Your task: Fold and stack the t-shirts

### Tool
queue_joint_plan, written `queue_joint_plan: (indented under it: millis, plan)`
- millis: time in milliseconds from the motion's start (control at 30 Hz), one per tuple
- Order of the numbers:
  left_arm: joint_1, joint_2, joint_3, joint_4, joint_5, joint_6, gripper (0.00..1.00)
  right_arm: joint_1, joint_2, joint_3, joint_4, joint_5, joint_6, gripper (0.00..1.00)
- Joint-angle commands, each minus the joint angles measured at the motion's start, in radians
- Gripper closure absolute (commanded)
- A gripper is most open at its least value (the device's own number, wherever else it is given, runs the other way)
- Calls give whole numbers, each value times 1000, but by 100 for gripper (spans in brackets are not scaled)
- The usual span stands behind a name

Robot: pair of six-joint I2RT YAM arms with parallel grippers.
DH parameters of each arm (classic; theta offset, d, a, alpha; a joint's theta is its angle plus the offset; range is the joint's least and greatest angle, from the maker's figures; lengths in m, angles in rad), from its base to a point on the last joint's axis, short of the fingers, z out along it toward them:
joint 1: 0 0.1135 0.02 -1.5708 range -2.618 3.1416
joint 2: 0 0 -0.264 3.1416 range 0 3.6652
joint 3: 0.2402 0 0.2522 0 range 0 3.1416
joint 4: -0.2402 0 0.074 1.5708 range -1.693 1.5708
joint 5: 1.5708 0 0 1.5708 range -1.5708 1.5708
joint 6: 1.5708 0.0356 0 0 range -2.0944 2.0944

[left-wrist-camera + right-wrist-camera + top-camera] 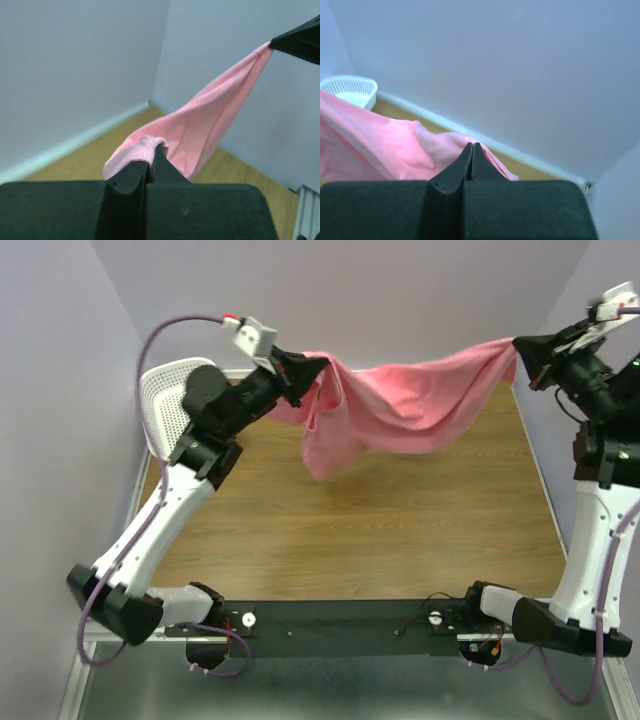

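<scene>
The pink t-shirt (395, 400) hangs in the air over the far half of the table, stretched between both arms. My left gripper (305, 375) is shut on its left end; in the left wrist view a pink hem (137, 152) bunches at the closed fingertips of that gripper (151, 152). My right gripper (520, 352) is shut on the t-shirt's right corner. In the right wrist view the cloth (385, 145) spreads left and behind the closed tips of the right gripper (471, 147). A loose fold sags down at the left middle (325, 455).
A white perforated basket (170, 400) stands at the far left behind the left arm, also in the right wrist view as the basket (350, 90). The wooden tabletop (400, 530) lies below the cloth. Walls close in at the back and both sides.
</scene>
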Motion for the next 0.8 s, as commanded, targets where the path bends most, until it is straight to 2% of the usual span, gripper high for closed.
queue_joint_plan:
  millis: [0,67,200,333,367,433,467,500,533,567,600,633,667,733,767]
  plan:
    - [-4,-183,134,-86,13,126,100,-1,-21,154,-23,5,79,99]
    - [-5,-262,195,-87,6,130,100,-1,-45,255,-25,24,117,99]
    - [-5,-376,238,-92,-24,149,100,-1,-116,345,-23,146,113,99]
    - [-5,-464,197,-92,-50,170,100,-1,-163,370,-33,303,61,99]
    - [-5,-487,147,-92,-91,169,100,0,-166,359,-33,332,52,99]
    - [-4,-487,44,-115,-157,150,100,0,-174,267,-31,396,24,100]
    - [-4,-484,-1,-124,-168,138,100,0,-182,165,-29,418,9,99]
    - [-4,-479,-50,-135,-180,120,100,0,-189,164,-29,423,9,99]
    - [-4,-475,-105,-138,-191,94,100,0,-199,3,-23,424,-20,99]
    - [-2,-476,-245,-120,-185,19,100,0,-211,-84,2,420,-34,99]
    - [-2,-476,-321,-98,-171,-17,100,0,-234,-279,15,397,-78,99]
    - [-1,-481,-398,-72,-159,-66,100,-1,-242,-363,24,386,-100,100]
    - [-1,-482,-546,-11,-128,-145,100,-1,-248,-458,35,357,-132,99]
    - [-1,-476,-694,75,-99,-240,100,-1,-249,-601,40,335,-245,100]
    - [-2,-470,-825,169,-67,-276,100,-1,-248,-740,43,328,-292,100]
